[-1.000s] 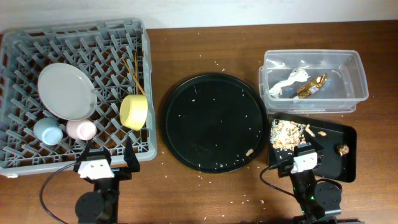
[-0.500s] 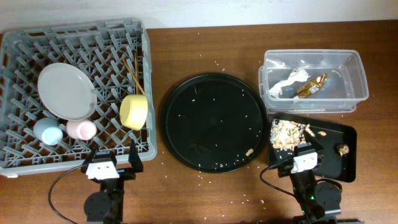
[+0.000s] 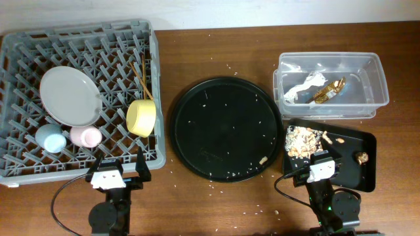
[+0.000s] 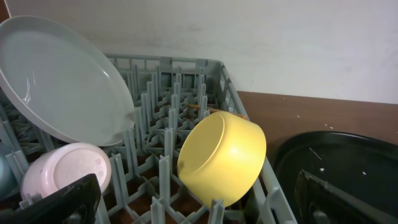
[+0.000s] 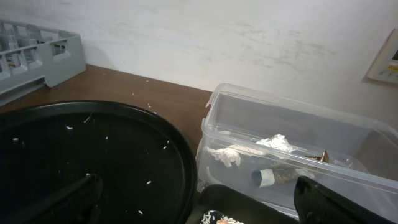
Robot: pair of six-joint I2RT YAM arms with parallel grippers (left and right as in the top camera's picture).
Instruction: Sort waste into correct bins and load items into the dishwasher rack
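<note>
The grey dishwasher rack at the left holds the pale grey plate, yellow bowl on its side, light-blue cup, pink cup and wooden chopsticks. The clear tub holds the white-silver wrapper and brown wrapper. The shallow black tray holds food scraps. My left gripper is open and empty at the rack's front edge. My right gripper is open and empty over the black tray's front.
A large round black tray with small crumbs lies in the middle. One scrap sits near its front right rim. Crumbs are scattered on the wooden table. The left wrist view shows the bowl and plate close ahead.
My left gripper has shifted slightly to the right along the rack's front edge. The right arm has not moved.
</note>
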